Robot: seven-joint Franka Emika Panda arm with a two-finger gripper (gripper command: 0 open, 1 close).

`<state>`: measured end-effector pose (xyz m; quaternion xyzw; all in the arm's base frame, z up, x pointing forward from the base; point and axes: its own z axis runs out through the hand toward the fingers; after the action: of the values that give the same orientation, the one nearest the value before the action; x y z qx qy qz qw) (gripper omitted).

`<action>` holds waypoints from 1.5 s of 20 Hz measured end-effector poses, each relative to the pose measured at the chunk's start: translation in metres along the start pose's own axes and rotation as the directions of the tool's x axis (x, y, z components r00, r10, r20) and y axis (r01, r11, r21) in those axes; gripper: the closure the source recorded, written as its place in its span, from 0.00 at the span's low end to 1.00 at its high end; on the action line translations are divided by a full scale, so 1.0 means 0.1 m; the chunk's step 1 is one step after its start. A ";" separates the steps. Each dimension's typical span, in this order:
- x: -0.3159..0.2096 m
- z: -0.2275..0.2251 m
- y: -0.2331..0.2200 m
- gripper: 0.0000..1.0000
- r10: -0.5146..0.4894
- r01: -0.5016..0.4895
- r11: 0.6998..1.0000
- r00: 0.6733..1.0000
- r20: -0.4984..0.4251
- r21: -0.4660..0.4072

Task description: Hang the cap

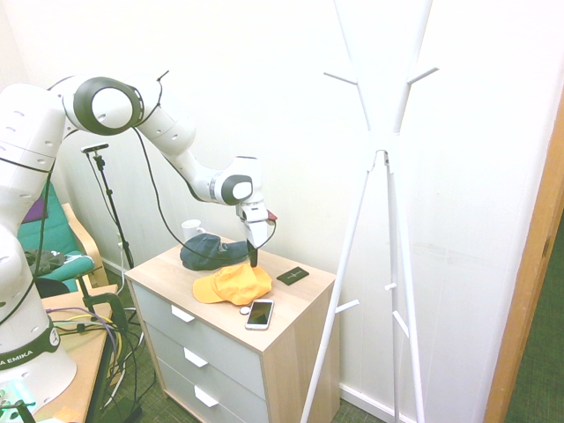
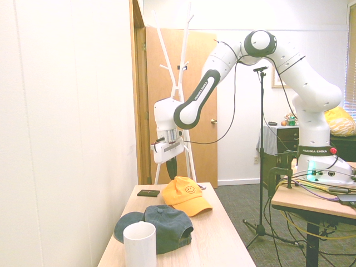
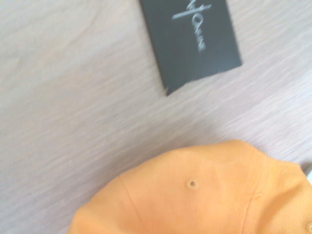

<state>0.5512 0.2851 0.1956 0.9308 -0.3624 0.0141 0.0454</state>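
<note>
The orange-yellow cap lies on the wooden dresser top, its smiley front facing the second exterior camera. My gripper points straight down at the rear of the cap's crown, and its dark fingers are shut together on the fabric there. The wrist view shows the cap's crown filling its lower part. The white coat rack stands on the floor beside the dresser, its pegs high above the cap.
A dark navy cap lies just behind the orange one, with a white cup beyond it. A black card, a phone and a small white disc also sit on the dresser. The wall runs along one side.
</note>
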 end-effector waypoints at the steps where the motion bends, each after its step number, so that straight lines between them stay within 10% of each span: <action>1: 0.03 -0.08 0.00 1.00 0.004 -0.004 1.000 1.000 -0.003 0.005; 16: 0.46 -1.75 0.13 1.00 0.020 -0.012 0.999 0.989 -0.147 0.053; 30: 0.79 -2.78 0.76 1.00 -0.067 -0.056 0.975 0.850 -0.523 -0.216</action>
<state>0.5600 0.2030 0.4825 0.8811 -0.3329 0.2277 0.2472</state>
